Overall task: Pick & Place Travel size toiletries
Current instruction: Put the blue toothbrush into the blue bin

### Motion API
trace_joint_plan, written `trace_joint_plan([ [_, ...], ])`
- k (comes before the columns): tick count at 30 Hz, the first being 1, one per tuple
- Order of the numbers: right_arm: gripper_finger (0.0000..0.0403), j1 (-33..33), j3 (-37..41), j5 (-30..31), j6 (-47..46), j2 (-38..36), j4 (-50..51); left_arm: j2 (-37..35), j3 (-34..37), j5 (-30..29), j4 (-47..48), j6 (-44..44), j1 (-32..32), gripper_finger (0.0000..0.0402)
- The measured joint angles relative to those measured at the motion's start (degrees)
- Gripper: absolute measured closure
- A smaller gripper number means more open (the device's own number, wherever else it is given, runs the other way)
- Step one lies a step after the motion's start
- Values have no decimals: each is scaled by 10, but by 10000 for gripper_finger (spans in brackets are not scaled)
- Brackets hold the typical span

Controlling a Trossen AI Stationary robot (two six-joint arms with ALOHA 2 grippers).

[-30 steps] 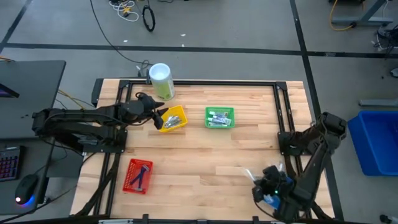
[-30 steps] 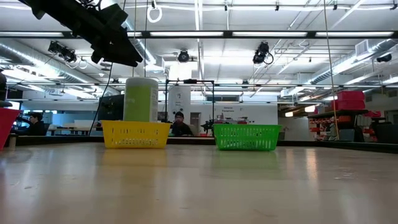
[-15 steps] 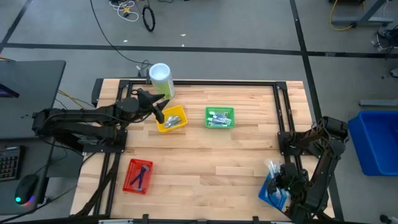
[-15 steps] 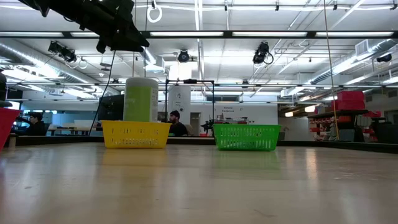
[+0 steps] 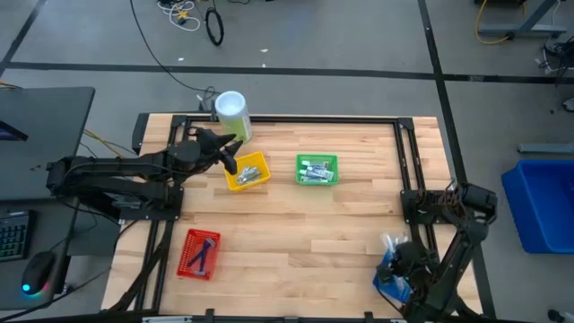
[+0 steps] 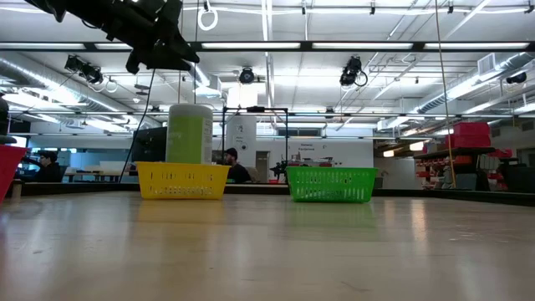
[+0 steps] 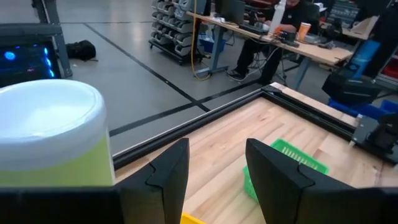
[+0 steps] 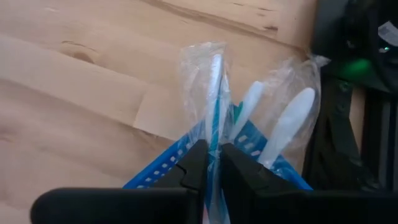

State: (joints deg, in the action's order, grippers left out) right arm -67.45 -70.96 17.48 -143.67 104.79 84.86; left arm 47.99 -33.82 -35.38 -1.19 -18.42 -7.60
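My right end effector (image 8: 212, 163), pinched on a wrapped toothbrush (image 8: 212, 93) over the blue basket (image 8: 163, 167): placement step, release presumably next.

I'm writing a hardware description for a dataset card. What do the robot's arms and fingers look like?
Both arms are black, built of jointed links. The left gripper has two flat, angular, matte black fingers. The right gripper has similar black fingers. A green light glows on dark hardware beside it.
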Motion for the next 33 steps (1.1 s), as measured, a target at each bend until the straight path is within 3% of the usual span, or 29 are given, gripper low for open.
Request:
trace_joint_plan([
  [3, 352, 8, 0, -6, 22, 0, 4, 0, 0, 0, 0, -11, 0, 233],
  [9, 326, 18, 0, -75, 37, 0, 12, 0, 0, 0, 1, -19, 0, 233],
  [17, 279, 24, 0, -60, 41, -13, 3, 0, 0, 0, 1, -20, 0, 233],
  [22, 255, 34, 0, -130, 50, -53, -14, 0, 0, 0, 1, -16, 0, 233],
  [28, 257, 49, -11, -106, 86, -112, -15, 0, 0, 0, 1, -10, 0, 233],
  [33, 270, 55, -21, -187, 112, -146, -15, 0, 0, 0, 1, -10, 0, 233],
])
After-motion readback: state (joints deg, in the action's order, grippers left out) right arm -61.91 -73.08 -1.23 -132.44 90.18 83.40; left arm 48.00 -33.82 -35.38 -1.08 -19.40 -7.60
